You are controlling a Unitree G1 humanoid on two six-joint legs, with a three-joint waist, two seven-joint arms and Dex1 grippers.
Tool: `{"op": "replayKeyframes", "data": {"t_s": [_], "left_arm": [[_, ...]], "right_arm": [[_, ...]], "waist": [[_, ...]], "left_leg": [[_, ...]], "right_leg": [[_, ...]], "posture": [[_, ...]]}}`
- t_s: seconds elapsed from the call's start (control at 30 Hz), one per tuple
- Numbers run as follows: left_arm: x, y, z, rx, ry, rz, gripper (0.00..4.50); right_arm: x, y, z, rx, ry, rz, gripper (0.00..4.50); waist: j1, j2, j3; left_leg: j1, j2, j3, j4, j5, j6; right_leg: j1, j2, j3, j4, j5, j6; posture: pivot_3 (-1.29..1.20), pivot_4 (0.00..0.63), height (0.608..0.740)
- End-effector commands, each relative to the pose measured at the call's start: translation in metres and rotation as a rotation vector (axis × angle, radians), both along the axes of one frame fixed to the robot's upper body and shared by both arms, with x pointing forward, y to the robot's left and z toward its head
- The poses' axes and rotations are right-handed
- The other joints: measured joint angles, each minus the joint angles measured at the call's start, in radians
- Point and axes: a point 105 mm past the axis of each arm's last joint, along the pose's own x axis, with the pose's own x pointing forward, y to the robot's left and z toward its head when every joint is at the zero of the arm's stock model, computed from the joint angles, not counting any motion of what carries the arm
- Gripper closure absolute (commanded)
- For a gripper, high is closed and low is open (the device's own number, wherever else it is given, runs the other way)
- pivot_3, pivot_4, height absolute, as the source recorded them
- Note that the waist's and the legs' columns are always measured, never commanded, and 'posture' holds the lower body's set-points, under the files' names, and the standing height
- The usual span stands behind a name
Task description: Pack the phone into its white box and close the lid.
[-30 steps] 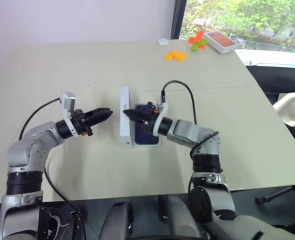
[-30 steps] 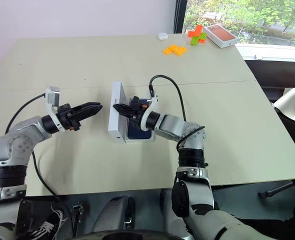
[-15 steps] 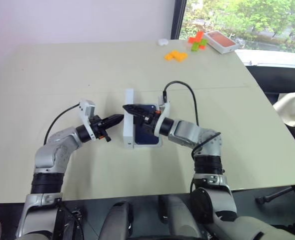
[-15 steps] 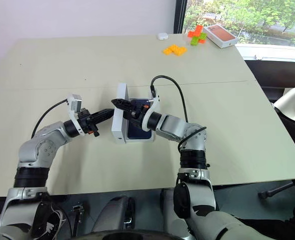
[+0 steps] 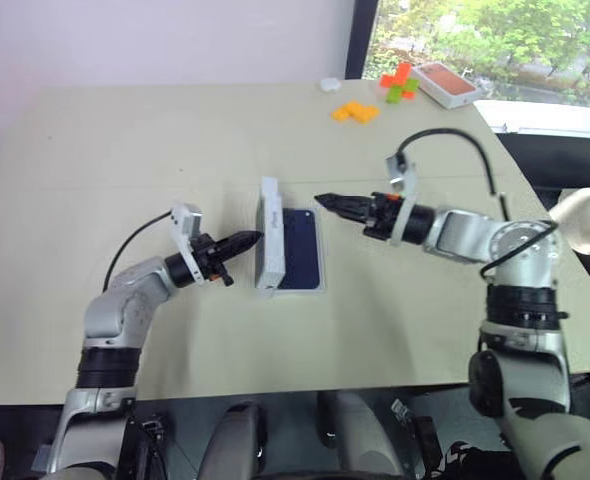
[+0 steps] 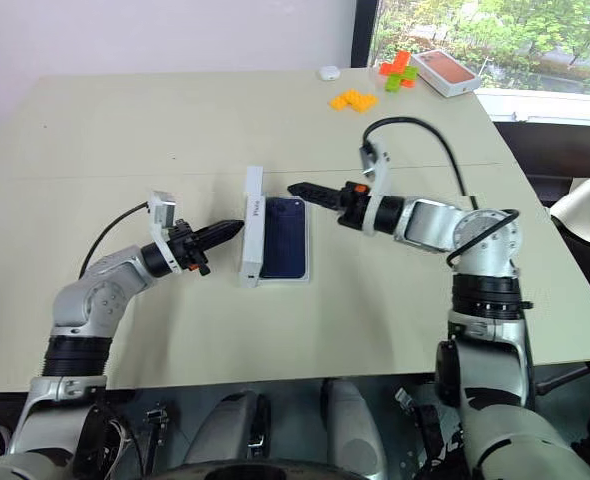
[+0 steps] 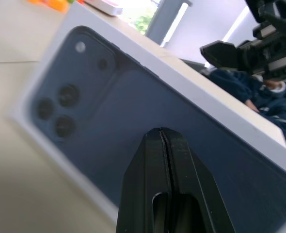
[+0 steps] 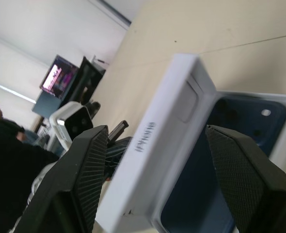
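At centre frame the white box [image 5: 315, 285] lies flat on the table [image 5: 125, 150] with the phone [image 5: 301, 248] seated in it, back up. The lid [image 5: 268, 246] stands on its long edge along the box's left side. The left gripper [image 5: 246, 239], jaws closed and empty, points level at the lid's printed face, tips just beside it. The right gripper [image 5: 327, 201], jaws spread and empty, hovers above the phone's upper right, apart from it. Coloured blocks [image 5: 355, 111] and an orange-topped box [image 5: 445, 84] sit at upper right.

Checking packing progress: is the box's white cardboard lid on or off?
Off: the white cardboard lid stands on edge beside the dark navy-blue phone.
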Motion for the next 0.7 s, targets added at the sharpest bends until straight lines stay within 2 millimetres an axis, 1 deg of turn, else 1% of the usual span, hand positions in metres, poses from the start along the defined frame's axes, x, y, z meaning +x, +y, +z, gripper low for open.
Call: {"op": "replayKeyframes", "data": {"t_s": [0.03,0.1,0.13,0.3,0.47,0.57,0.63,0.7], "left_arm": [[-0.002,-0.016,0.021,-0.030,-0.061,-0.037,4.50],[-0.004,-0.025,0.023,-0.033,-0.069,-0.059,4.50],[-0.004,-0.027,0.023,-0.029,-0.071,-0.063,4.50],[-0.002,-0.025,0.025,-0.035,-0.078,-0.047,4.50],[0.000,-0.015,0.037,-0.027,-0.105,-0.022,4.50],[0.000,0.001,0.038,0.015,-0.109,0.012,4.50],[0.001,0.013,0.033,0.044,-0.103,0.047,4.50],[0.002,0.025,0.029,0.083,-0.104,0.091,4.50]], "right_arm": [[-0.009,-0.008,-0.004,-0.113,-0.083,0.044,1.15],[-0.011,-0.018,-0.012,-0.232,-0.152,0.049,1.15],[-0.011,-0.020,-0.015,-0.283,-0.192,0.062,1.15],[-0.015,-0.021,-0.025,-0.428,-0.320,0.125,1.15],[-0.012,-0.015,-0.027,-0.447,-0.378,0.127,1.15],[-0.008,-0.012,-0.020,-0.413,-0.405,0.109,1.96],[-0.006,-0.013,-0.024,-0.507,-0.470,0.114,2.91],[-0.006,-0.012,-0.027,-0.542,-0.507,0.120,4.01]], "waist": [[0.001,0.000,0.000],[0.005,0.000,0.000],[0.005,0.000,0.000],[-0.001,0.000,0.000],[0.001,0.000,0.000],[0.000,0.000,0.000],[0.002,0.000,0.000],[0.003,0.000,0.000]], "left_leg": [[0.000,0.000,0.000,0.000,0.000,0.000],[0.000,0.000,0.000,0.000,0.000,0.000],[0.000,0.000,0.000,0.000,0.000,0.000],[0.002,0.000,0.002,0.001,0.000,0.000],[0.003,0.001,0.001,0.001,0.000,-0.001],[0.003,0.001,0.001,0.002,0.001,-0.001],[0.003,0.001,0.001,0.002,0.001,-0.001],[0.003,0.001,0.001,0.002,0.001,-0.001]], "right_leg": [[0.000,0.000,0.000,0.000,0.000,0.000],[0.000,0.001,0.000,0.001,0.000,0.000],[0.000,0.001,0.000,0.001,0.000,0.000],[0.001,0.001,0.001,0.000,0.000,0.000],[0.002,0.002,0.002,0.001,0.000,0.000],[0.002,0.002,0.002,0.001,0.000,0.000],[0.002,0.002,0.002,0.001,0.000,0.000],[0.002,0.002,0.002,0.001,0.000,0.000]], "posture": [[0.00,0.150,0.740],[0.00,0.150,0.740],[0.00,0.150,0.740],[0.00,0.150,0.740],[0.00,0.150,0.740],[0.00,0.150,0.740],[0.00,0.150,0.740],[0.00,0.150,0.740]]}}
